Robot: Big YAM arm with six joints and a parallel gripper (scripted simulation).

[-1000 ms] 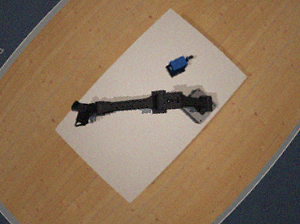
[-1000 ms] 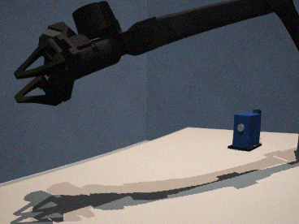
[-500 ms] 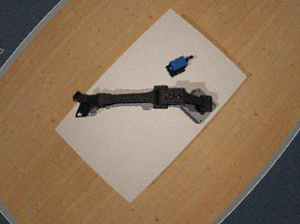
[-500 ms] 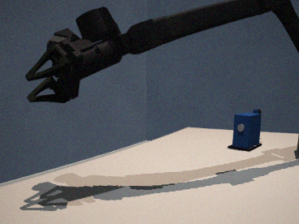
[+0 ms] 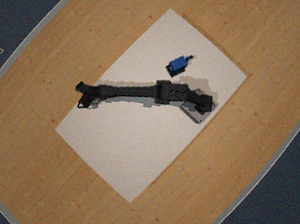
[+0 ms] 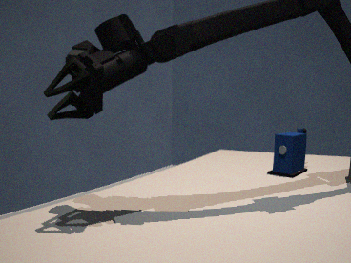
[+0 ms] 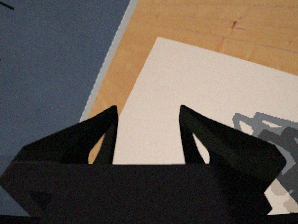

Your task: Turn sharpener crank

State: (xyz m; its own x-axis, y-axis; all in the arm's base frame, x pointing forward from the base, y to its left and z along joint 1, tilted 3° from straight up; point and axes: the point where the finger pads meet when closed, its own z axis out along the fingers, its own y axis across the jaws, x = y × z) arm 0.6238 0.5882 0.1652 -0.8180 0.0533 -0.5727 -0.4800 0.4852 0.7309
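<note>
A small blue sharpener (image 5: 177, 64) stands on the white mat (image 5: 152, 104), with a dark crank (image 5: 190, 57) sticking out of its far side. In the side view the sharpener (image 6: 289, 153) sits on a dark base at the right, with the crank (image 6: 301, 130) showing at its top rear. My gripper (image 5: 83, 97) hangs high above the mat's left edge, far from the sharpener. Its fingers (image 6: 57, 100) stand partly open with nothing between them. The wrist view shows the two fingers apart over the mat edge.
The mat lies on a wooden table top (image 5: 49, 56) with a grey rim, and dark floor lies beyond. The arm's base (image 5: 198, 104) sits at the mat's right edge, close to the sharpener.
</note>
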